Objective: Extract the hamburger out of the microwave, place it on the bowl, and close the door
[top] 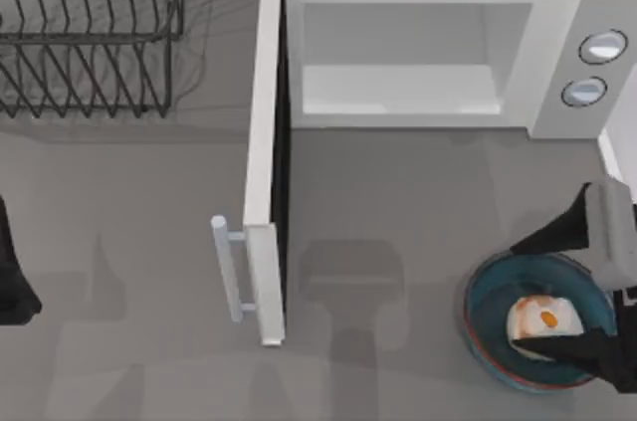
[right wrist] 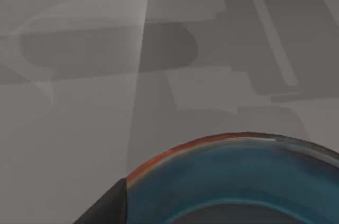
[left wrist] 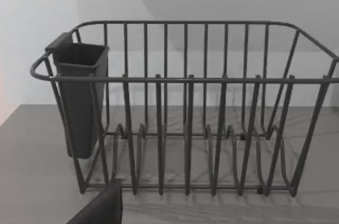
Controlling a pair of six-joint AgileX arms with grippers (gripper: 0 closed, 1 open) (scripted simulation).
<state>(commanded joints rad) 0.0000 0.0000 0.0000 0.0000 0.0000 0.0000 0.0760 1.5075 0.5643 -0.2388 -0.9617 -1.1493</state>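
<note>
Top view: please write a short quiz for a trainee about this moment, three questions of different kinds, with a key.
1. True or false: the door of the microwave is shut.
2. Where does the hamburger lie? A) in the microwave cavity B) in the bowl C) in the dish rack
3. Fill in: the right gripper is over the ____.

Key: 1 false, it stands open. 2 B. 3 bowl.

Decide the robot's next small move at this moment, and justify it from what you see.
Probably lift the right gripper clear of the bowl: the hamburger already lies in it, the microwave cavity is bare, and the door stands open, awaiting closing.
</note>
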